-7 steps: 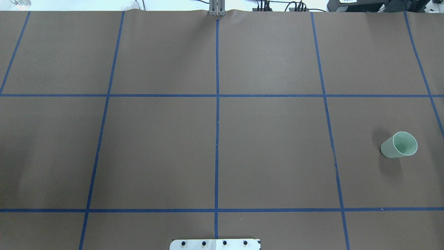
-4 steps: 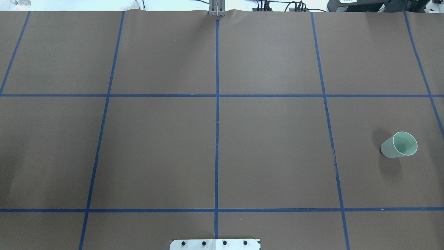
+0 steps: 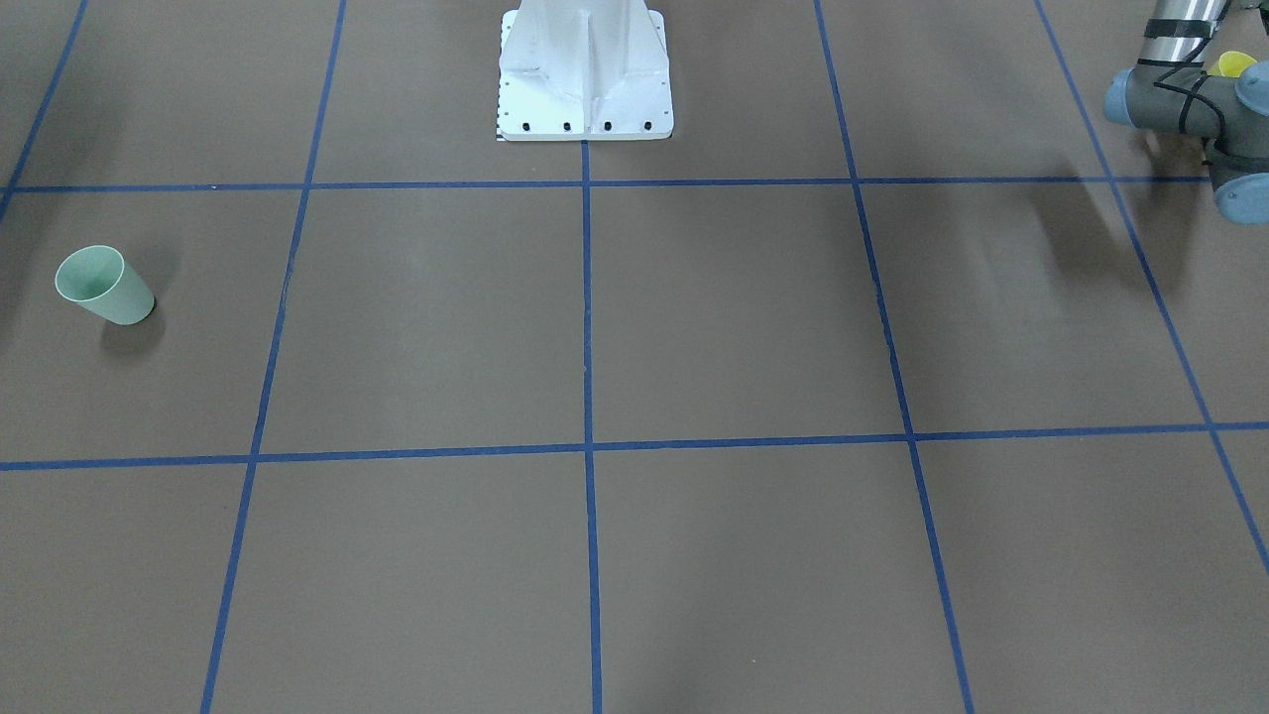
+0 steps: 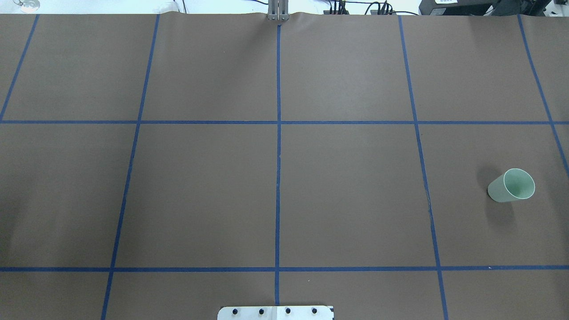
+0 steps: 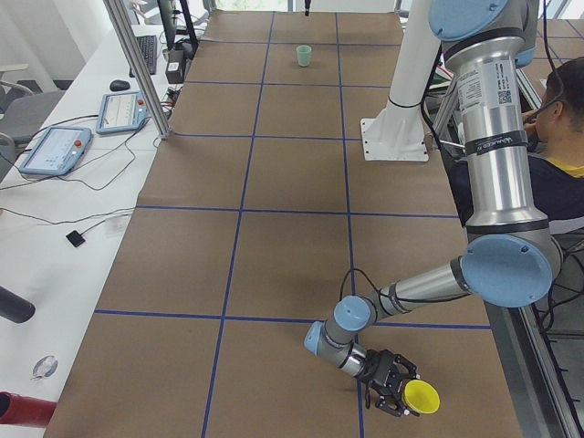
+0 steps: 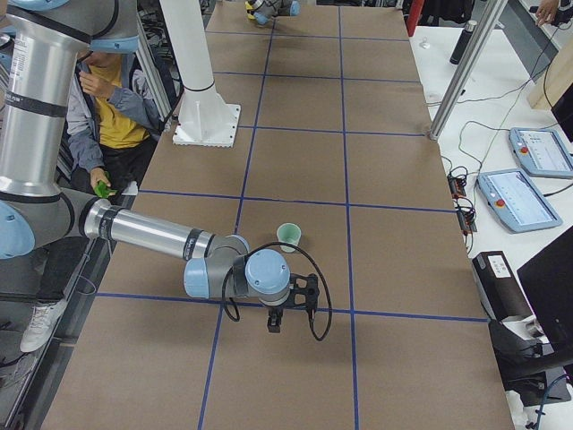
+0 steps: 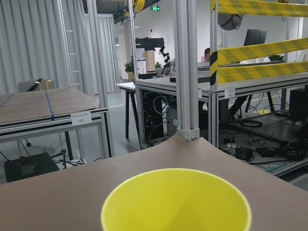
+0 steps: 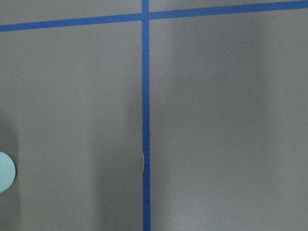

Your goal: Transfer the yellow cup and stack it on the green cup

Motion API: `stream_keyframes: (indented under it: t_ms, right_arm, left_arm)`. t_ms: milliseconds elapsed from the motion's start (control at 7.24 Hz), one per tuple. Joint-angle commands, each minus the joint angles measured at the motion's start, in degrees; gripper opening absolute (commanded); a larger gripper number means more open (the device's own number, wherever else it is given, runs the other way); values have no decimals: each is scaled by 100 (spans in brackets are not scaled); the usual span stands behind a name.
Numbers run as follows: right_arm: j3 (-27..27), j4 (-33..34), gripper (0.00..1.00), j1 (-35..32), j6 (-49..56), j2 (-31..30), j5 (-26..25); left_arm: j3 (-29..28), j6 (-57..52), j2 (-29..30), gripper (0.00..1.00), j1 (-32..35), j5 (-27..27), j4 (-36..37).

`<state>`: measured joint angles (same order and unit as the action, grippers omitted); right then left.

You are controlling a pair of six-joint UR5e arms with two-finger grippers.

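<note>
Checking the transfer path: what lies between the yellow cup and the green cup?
Nothing: the front-facing view shows only brown paper and blue tape lines between the yellow cup and the green cup.

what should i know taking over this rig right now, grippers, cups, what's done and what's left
Left gripper: at the yellow cup by the table's left end; closed on the cup, holding it.
Right gripper: above the table near the green cup; open.
Green cup: upright, empty, on the robot's right side.
Done: nothing stacked yet.
Left: carry the yellow cup across and set it into the green cup.
</note>
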<state>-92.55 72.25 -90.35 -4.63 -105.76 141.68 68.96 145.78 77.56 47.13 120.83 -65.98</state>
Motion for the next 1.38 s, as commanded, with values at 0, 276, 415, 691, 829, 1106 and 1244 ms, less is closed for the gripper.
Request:
stream_keyframes:
  t_ms: [0,276,415,691,829,1106,1244]
  right_arm:
    - [0,0,100,9,-3,3,0]
    - [0,0,100,17,-3,3,0]
    - [-9,0,100,26,-3,12,0]
    - [0,9,100,79,-3,117,0]
    - [9,9,100,96,-3,152,0]
    - [26,9,100,97,-12,170,0]
    - [26,9,100,97,-21,170,0]
  left_arm:
    - [-5,-233,-91,21,-2,-41,-3]
    - [12,-532,-345,16,-2,-173,-20]
    - [64,-734,-521,15,7,-260,-55]
    - [501,-1060,-1038,9,16,-531,-73]
    - [983,-1244,-1389,9,42,-934,-73]
    - [1347,-1771,-1542,6,103,-1714,-82]
    - [1496,-2112,-1490,6,443,-2216,-117]
